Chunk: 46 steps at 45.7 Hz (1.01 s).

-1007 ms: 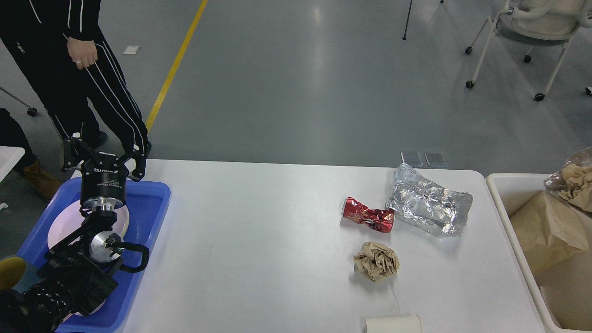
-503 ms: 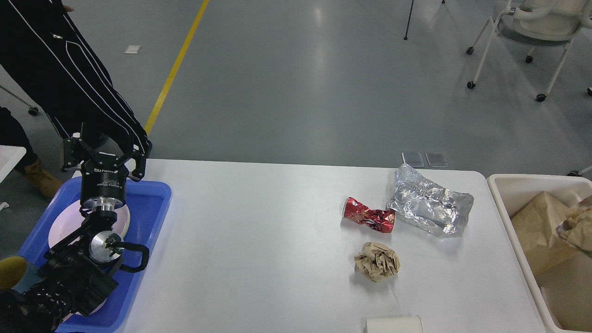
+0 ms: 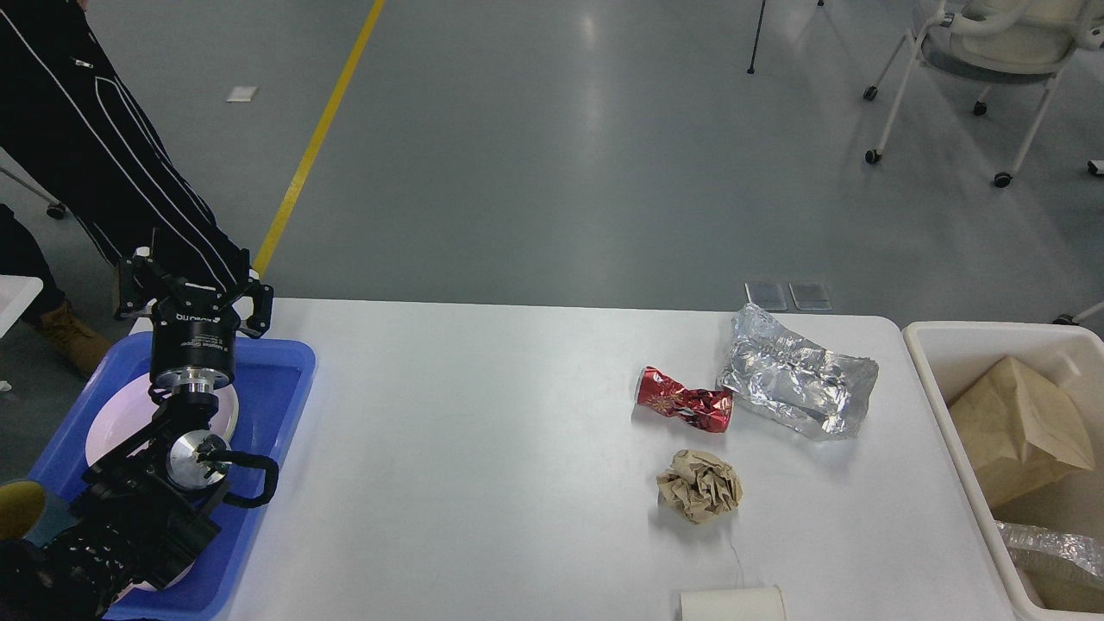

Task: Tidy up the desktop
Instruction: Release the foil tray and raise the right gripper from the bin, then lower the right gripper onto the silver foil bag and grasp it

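Note:
The white desktop (image 3: 483,448) fills the lower middle of the head view. On its right half lie a crushed red can (image 3: 685,409), a crumpled silver foil bag (image 3: 795,373) and a ball of brown paper (image 3: 699,486). A white roll (image 3: 733,604) sits at the front edge. My left gripper (image 3: 191,282) stands open above the far end of the blue tray (image 3: 276,379), nothing between its fingers. The right gripper is out of view.
A white plate (image 3: 121,414) lies in the blue tray under my left arm. A cream bin (image 3: 957,362) at the right edge holds brown paper and clear plastic wrap. A person in black stands beyond the tray. An office chair (image 3: 983,43) is at the far right.
The bundle of brown paper and plastic that hung above the bin at the right has dropped into it. The person behind the tray has shifted. My left arm stayed put.

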Each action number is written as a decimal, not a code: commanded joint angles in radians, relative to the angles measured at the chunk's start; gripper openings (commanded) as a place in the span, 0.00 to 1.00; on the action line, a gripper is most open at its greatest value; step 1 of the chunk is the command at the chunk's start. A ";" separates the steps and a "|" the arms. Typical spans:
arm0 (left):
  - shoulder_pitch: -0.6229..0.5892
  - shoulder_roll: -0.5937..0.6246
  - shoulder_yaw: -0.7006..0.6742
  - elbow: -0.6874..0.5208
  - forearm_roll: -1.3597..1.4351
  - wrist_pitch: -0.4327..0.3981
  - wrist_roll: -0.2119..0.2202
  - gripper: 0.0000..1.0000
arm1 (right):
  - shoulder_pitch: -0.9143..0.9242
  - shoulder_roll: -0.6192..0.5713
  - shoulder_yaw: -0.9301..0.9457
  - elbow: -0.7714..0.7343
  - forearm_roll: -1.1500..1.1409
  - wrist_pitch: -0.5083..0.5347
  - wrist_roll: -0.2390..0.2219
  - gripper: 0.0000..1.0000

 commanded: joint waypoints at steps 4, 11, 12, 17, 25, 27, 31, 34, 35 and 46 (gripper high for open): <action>0.000 -0.001 0.000 0.000 0.000 0.000 0.000 0.97 | 0.152 0.002 -0.006 0.022 -0.008 0.016 0.003 1.00; 0.000 -0.001 0.000 0.000 0.000 0.000 0.000 0.97 | 0.367 0.002 -0.007 0.123 -0.017 0.078 0.006 1.00; 0.000 -0.001 0.000 0.000 0.000 0.000 0.000 0.97 | 0.399 0.001 -0.007 0.149 -0.025 0.082 0.006 1.00; 0.000 -0.001 0.000 0.000 0.000 0.001 0.001 0.97 | 0.559 -0.010 -0.010 0.299 -0.143 0.108 0.011 1.00; 0.000 -0.001 0.000 0.000 0.000 0.000 0.001 0.97 | 0.812 -0.030 -0.006 0.606 -0.318 0.228 0.015 1.00; 0.000 -0.001 0.000 0.000 0.000 0.000 0.001 0.97 | 0.863 -0.041 -0.004 0.699 -0.326 0.251 0.015 1.00; 0.000 -0.001 0.000 0.000 -0.001 0.000 0.001 0.97 | 0.939 -0.067 -0.004 0.864 -0.332 0.286 0.015 1.00; 0.000 -0.001 0.000 0.000 0.000 0.000 0.001 0.97 | 0.988 -0.081 -0.006 0.966 -0.358 0.320 0.015 1.00; 0.000 -0.001 0.000 0.000 0.000 0.000 0.001 0.97 | 1.004 -0.088 -0.007 1.005 -0.371 0.332 0.015 1.00; 0.000 -0.001 0.000 0.000 0.000 0.000 0.001 0.97 | 1.220 -0.130 -0.088 1.526 -0.494 0.421 0.012 1.00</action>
